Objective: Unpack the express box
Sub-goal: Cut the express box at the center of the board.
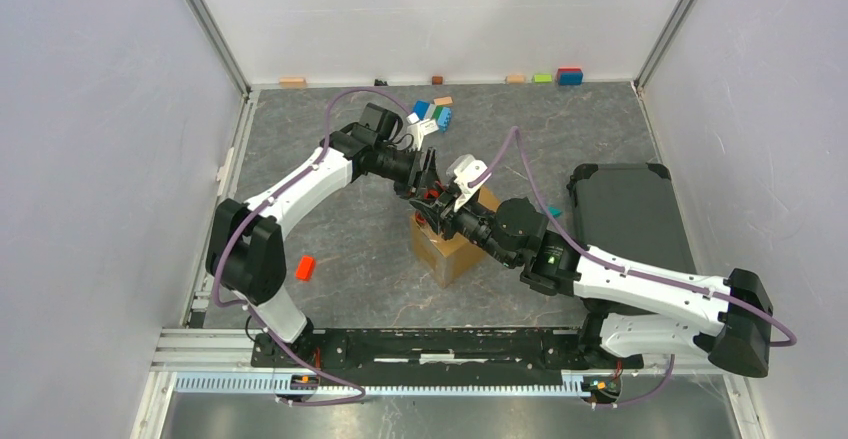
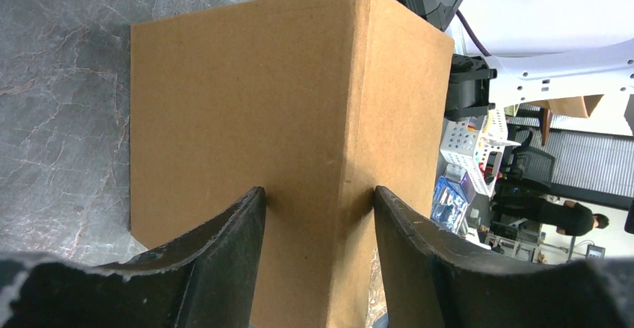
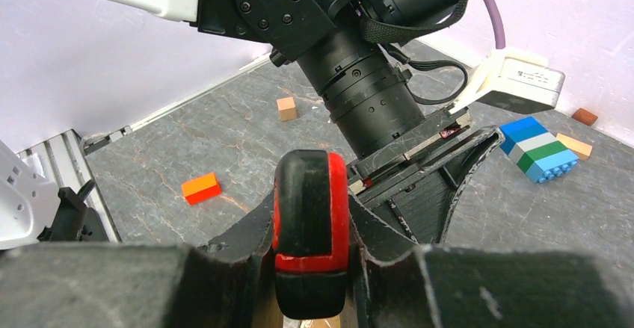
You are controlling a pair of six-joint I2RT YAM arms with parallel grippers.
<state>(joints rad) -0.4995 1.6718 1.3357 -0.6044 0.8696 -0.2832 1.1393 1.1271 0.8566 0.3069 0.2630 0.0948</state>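
Red block [image 1: 305,267] lies by itself on the left of the worktop [image 1: 370,289]. The left gripper [image 2: 318,193] has its fingers spread either side of one corner edge of the box [image 2: 247,96], right up against the cardboard, but I honestly can't tell if it's squeezing. The box sits mid-worktop, between the two arms. The right gripper [image 3: 310,212] is at the box's top, clamped on a black-and-red object [image 3: 310,178], no idea what. A black tray [image 1: 625,209] lies off right.
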